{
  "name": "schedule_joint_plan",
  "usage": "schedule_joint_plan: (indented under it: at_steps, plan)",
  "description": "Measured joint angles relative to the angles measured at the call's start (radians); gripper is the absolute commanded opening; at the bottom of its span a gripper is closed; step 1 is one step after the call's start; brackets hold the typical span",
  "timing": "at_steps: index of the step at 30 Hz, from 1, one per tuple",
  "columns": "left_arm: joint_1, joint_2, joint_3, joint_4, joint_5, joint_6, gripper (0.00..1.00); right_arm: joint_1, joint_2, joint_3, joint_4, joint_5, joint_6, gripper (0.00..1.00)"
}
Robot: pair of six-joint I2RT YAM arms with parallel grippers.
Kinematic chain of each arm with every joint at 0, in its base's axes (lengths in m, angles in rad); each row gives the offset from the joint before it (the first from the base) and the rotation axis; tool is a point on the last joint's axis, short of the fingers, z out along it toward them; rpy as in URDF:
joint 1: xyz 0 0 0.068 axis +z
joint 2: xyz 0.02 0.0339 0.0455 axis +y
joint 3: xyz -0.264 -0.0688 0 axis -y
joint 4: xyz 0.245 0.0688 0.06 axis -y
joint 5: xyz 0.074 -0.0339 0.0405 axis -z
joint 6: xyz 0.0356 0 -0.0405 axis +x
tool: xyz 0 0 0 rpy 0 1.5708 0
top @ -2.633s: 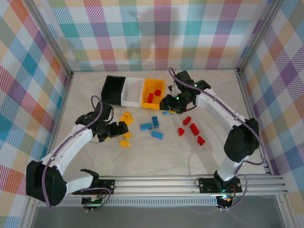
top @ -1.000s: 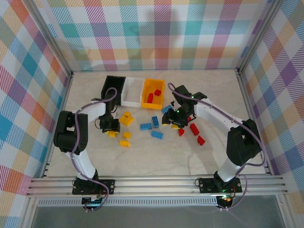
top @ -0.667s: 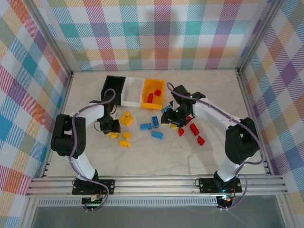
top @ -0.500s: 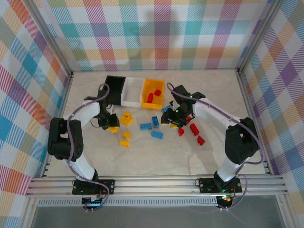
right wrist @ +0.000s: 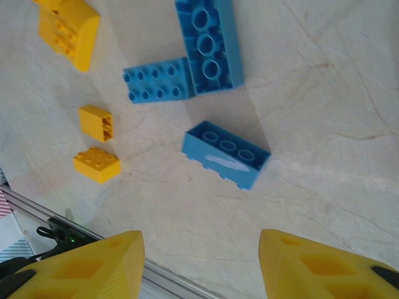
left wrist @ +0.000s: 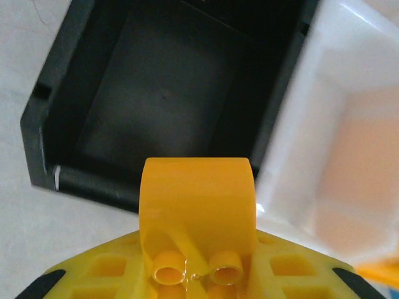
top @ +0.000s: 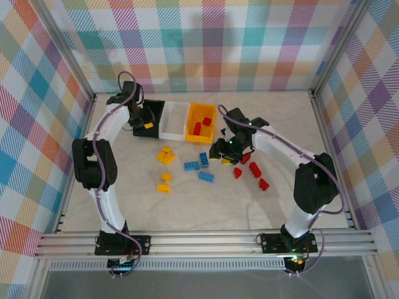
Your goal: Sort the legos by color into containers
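Left claw, clamped tight on 1 yellow lego, has carried it from the counter over the black bin's edge, so I'd release next.

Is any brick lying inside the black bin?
No, the black bin has a bare floor; the yellow brick sits between the left fingers.

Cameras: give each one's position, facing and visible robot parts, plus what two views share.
Top external: above and behind the arms, looking down at the table; both arms show.
Left wrist: on the left arm, looking down into the black bin; the left hand clamps a yellow brick.
Right wrist: on the right arm, looking down at blue bricks; the right hand stands open.
Shared: top and left wrist both show the black bin and held brick.
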Motion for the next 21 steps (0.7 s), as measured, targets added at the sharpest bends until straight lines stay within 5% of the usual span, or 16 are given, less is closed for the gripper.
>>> schedule_joint_plan:
  at_steps: [6,13,21]
  plan:
    - [0.0,0.122,0.083,0.047,-0.068,-0.018,0.32,0.0,0.008,0.016,-0.001,-0.016,-0.013,0.53]
    - [0.0,0.23,0.259,0.043,-0.077,-0.006,0.52,0.0,0.03,0.018,-0.013,-0.018,-0.03,0.53]
    - [0.0,0.229,0.26,0.03,-0.073,-0.006,0.61,0.0,0.063,0.098,-0.05,-0.018,-0.057,0.54]
